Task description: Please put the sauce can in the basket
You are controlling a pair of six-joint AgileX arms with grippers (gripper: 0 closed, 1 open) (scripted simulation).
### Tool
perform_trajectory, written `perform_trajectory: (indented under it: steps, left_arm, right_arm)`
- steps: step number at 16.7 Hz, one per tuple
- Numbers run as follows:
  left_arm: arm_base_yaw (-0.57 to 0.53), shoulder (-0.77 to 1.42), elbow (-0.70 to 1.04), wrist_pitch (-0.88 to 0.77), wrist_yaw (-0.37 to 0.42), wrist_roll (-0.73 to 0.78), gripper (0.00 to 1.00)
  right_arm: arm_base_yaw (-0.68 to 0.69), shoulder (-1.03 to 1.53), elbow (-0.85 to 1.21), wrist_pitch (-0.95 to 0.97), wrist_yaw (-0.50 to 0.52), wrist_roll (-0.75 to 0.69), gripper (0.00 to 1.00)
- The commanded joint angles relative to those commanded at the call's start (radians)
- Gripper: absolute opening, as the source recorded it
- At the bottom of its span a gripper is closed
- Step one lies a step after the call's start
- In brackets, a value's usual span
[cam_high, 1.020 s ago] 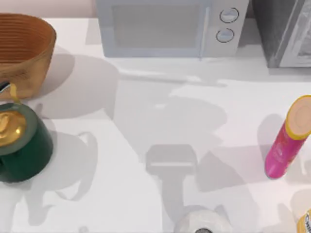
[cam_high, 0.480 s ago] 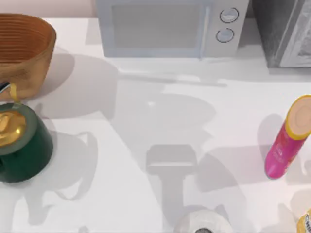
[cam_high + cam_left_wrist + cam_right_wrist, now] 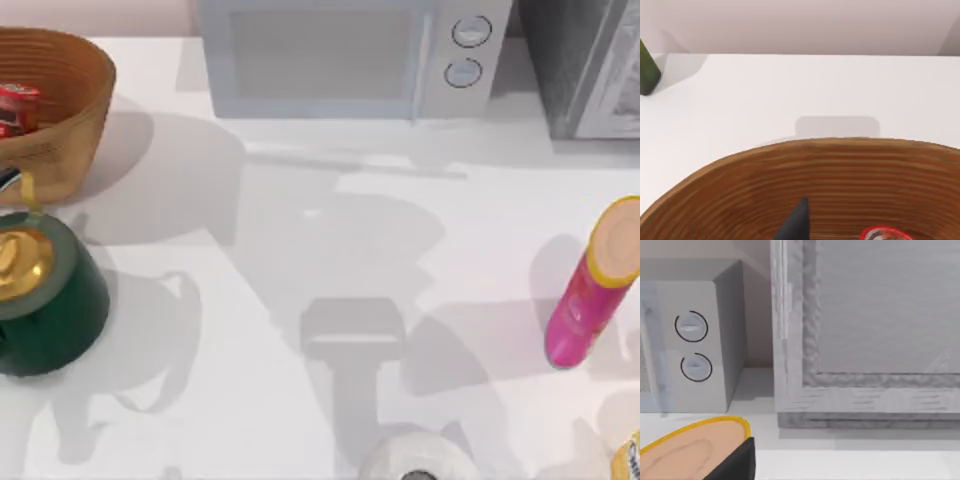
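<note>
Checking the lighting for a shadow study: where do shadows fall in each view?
Top view: soft grey shadows spread rightward from the basket and kettle. Left wrist view: a faint rectangular shadow lies on the table beyond the basket rim. Right wrist view: shading beside the microwave.

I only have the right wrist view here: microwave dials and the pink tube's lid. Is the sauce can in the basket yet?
Observer: Yes. In the top view the sauce can sits inside the basket, at the table's far left corner.
Operator: Where is the left end effector?
Observer: The left wrist view puts the left end effector over the basket's inside, with the can's rim close by.
Operator: Anything crowding the basket?
Observer: The green kettle stands just in front of it, toward the near edge.
</note>
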Motion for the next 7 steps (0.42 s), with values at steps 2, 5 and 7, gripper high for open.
perform_trajectory:
  steps: [2,5,7]
  left_arm:
    - [0.000,0.000,0.000,0.000,0.000,0.000,1.00]
    - [0.000,0.000,0.000,0.000,0.000,0.000,1.00]
    - [0.000,0.000,0.000,0.000,0.000,0.000,1.00]
  right_arm:
    - [0.000,0.000,0.000,0.000,0.000,0.000,1.00]
    - [0.000,0.000,0.000,0.000,0.000,0.000,1.00]
    - [0.000,0.000,0.000,0.000,0.000,0.000,1.00]
